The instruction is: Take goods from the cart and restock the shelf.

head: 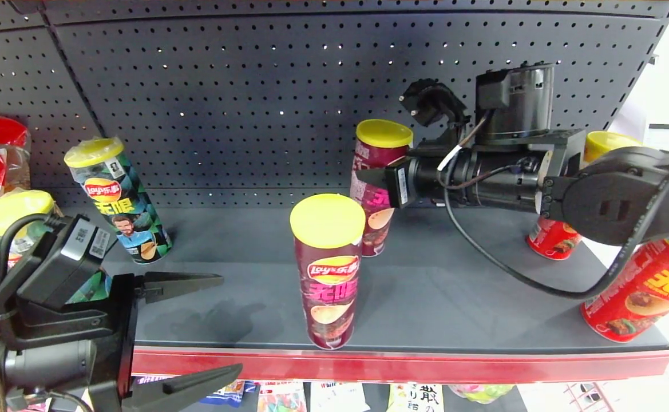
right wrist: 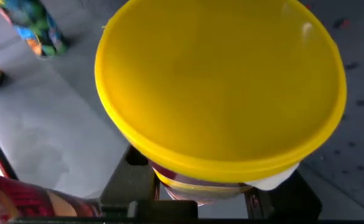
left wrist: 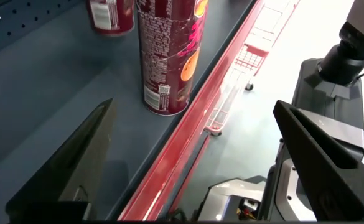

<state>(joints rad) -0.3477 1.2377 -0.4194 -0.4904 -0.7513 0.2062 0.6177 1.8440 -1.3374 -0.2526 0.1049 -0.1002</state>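
Pinched about mid-height between the fingers of the right gripper [head: 372, 181]: a maroon chip can [head: 381, 150] with a yellow lid, upright just above the grey shelf [head: 443, 297], toward 12 o'clock from the shelf's middle and close to the perforated back panel [head: 265, 86]. Seen from the right wrist as a broad yellow lid [right wrist: 222, 93] with dark fingers [right wrist: 132, 180] against either side of the body below. At 6 o'clock from it, near the red front lip, a second maroon can [head: 328, 274] [left wrist: 168, 56], upright, apart from the held one and touched by neither gripper. Out at 9 o'clock, a green can [head: 121, 201] with a yellow lid, tilted, its top leaning to the left. At 3 o'clock, partly hidden behind the right arm, a red can [head: 553, 238]; at 4 o'clock, at the shelf's right end, another red can [head: 646, 292], tilted. Down at 7 o'clock, in front of the shelf lip, the left gripper [head: 231, 324] [left wrist: 194, 106], fingers spread wide and holding nothing, one finger over the shelf surface and the other below the lip. Below the shelf at 6 o'clock, tops of assorted packets [head: 334, 397].
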